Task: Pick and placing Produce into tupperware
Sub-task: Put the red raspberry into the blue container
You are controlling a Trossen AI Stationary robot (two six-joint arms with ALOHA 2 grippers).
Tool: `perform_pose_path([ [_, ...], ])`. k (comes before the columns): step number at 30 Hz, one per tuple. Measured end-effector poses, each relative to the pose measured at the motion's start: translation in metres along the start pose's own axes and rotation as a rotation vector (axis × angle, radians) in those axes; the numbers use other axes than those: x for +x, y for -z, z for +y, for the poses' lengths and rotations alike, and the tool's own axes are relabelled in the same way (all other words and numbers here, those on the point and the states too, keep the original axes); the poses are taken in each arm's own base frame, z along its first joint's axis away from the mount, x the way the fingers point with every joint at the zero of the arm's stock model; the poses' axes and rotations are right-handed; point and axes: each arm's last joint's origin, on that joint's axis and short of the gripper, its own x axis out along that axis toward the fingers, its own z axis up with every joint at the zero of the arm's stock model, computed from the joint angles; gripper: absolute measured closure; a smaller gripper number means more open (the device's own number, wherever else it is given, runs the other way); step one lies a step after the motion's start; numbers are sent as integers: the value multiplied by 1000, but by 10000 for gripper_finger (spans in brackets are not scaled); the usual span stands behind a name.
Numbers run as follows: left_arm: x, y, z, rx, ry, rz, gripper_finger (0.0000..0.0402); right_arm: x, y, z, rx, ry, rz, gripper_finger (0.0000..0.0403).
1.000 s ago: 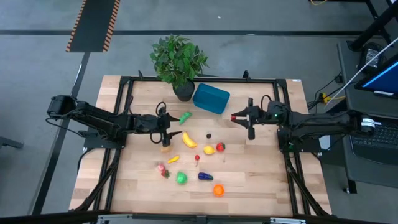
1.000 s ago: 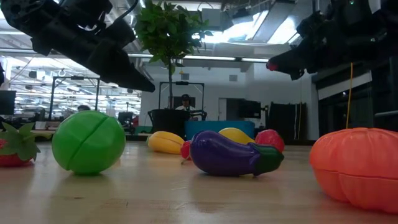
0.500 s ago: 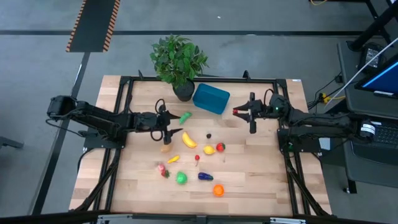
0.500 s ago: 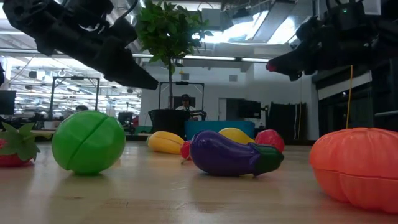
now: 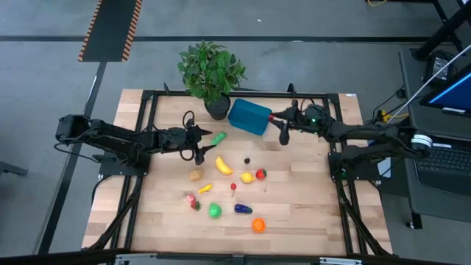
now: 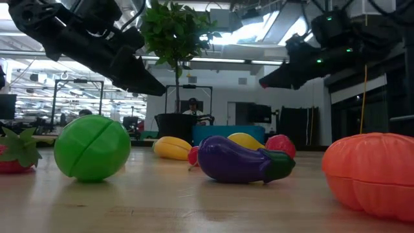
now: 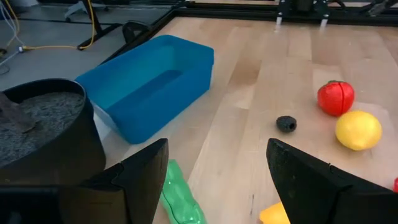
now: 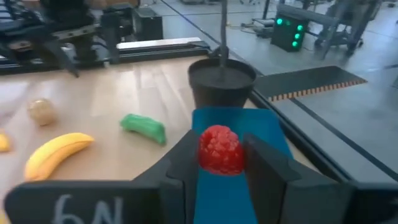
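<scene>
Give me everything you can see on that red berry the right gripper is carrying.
The red berry is a small, rounded toy raspberry with a bumpy, plastic-looking surface. It is pinched between the two dark fingers of the right gripper, which touch it on opposite sides; nothing else touches it. It hangs in the air over the near edge of the teal-blue tupperware, beside the dark plant pot. The container looks empty beneath it.

Probably a robotics lab — monitors point(image 6: 8, 105), equipment racks point(image 8: 297, 26), a seated person point(image 6: 192, 107).
</scene>
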Motion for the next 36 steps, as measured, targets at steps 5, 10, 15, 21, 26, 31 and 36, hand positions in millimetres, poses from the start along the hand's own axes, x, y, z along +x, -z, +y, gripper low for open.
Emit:
perform_pose_path([
  [5,0,0,0,0,0,1,137,17,-5,-5,13,103,16,298],
  [10,0,0,0,1,0,2,137,23,-3,-6,18,127,32,298],
  [15,0,0,0,27,0,3,137,26,-1,-6,17,126,35,298],
  [21,0,0,0,28,0,2,137,45,-14,-13,-26,39,128,297],
  [26,0,0,0,27,-1,2,137,65,-29,-32,-72,42,295,297],
  [31,0,0,0,27,-1,3,137,77,-41,-50,-58,10,459,297],
  [36,0,0,0,28,-1,3,137,86,-55,-64,-88,3,543,297],
])
